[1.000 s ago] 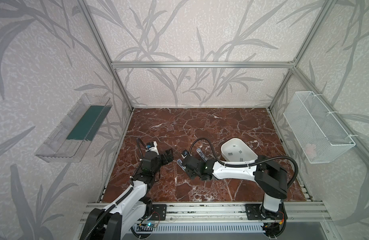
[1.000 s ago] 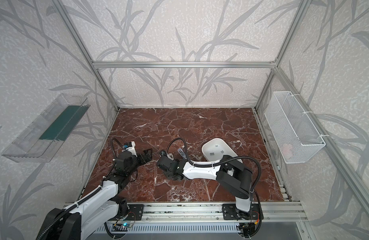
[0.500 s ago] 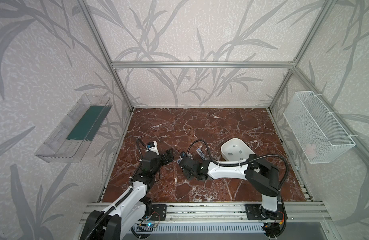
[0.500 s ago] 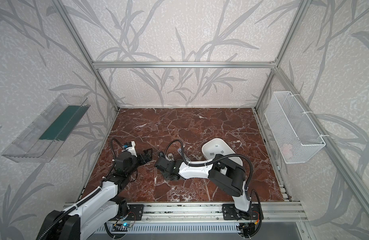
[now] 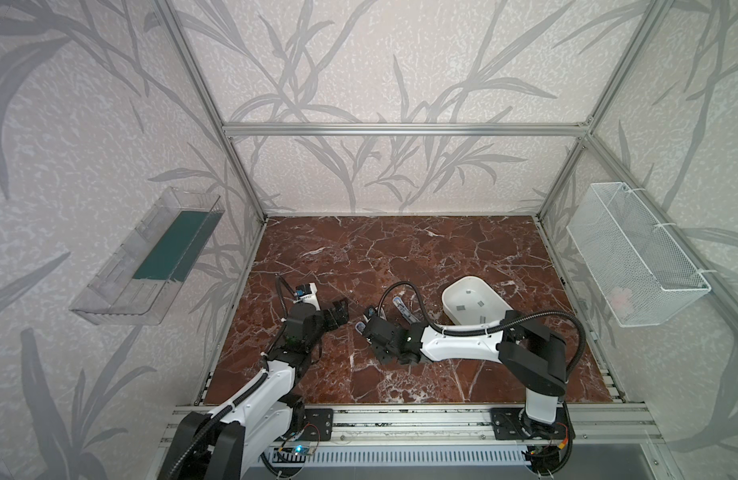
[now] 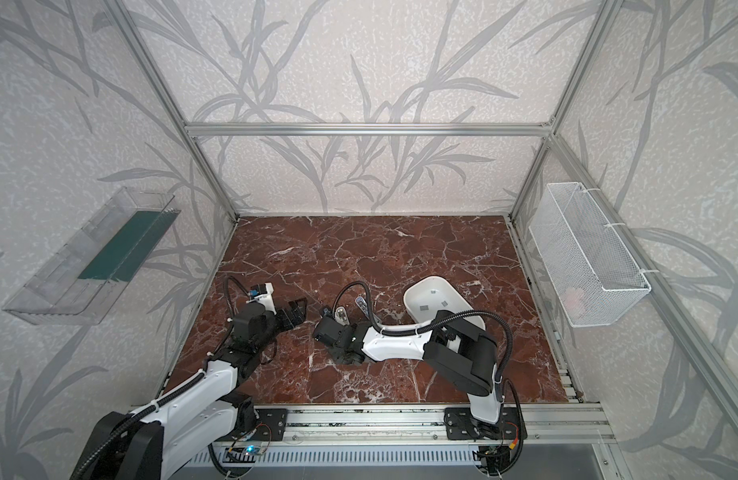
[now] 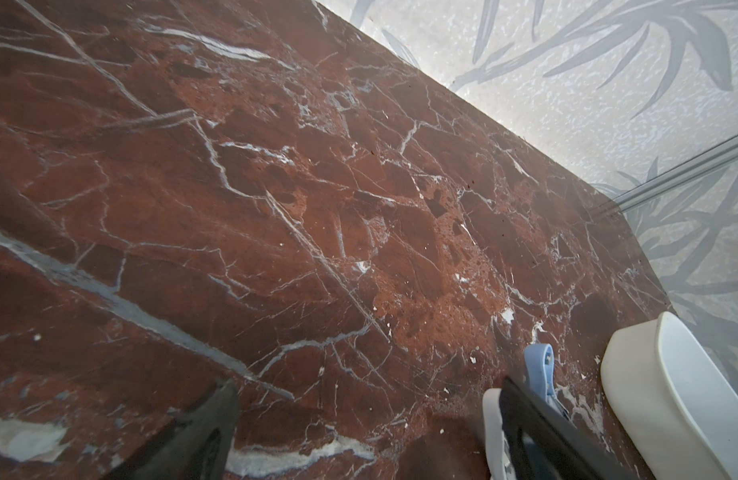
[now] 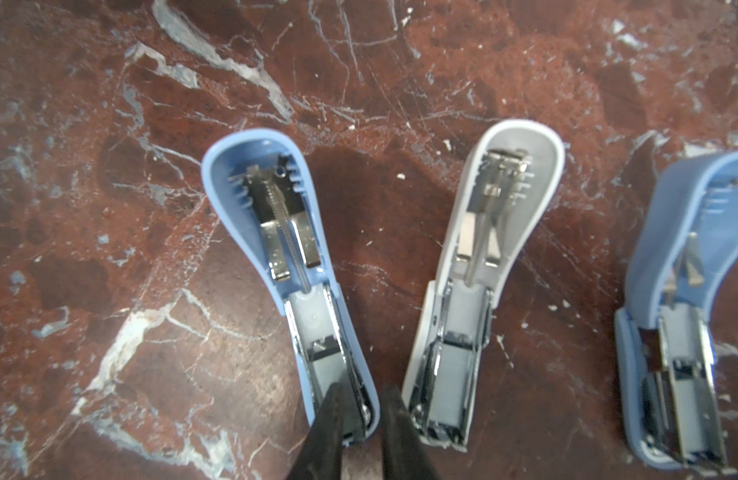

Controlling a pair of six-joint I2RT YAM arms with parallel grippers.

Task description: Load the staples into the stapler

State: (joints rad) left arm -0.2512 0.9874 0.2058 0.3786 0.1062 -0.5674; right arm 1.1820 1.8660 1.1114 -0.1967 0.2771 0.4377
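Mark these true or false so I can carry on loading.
1. Three staplers lie open on the table. True: a blue stapler, a white stapler and a second blue stapler.
2. The left gripper is clamped on a staple strip. False: it is open and empty.
3. Loose staples lie in the white tray. True.
4. The right gripper hangs over the tray. False: it is at the blue stapler's magazine end, jaws narrowly apart.
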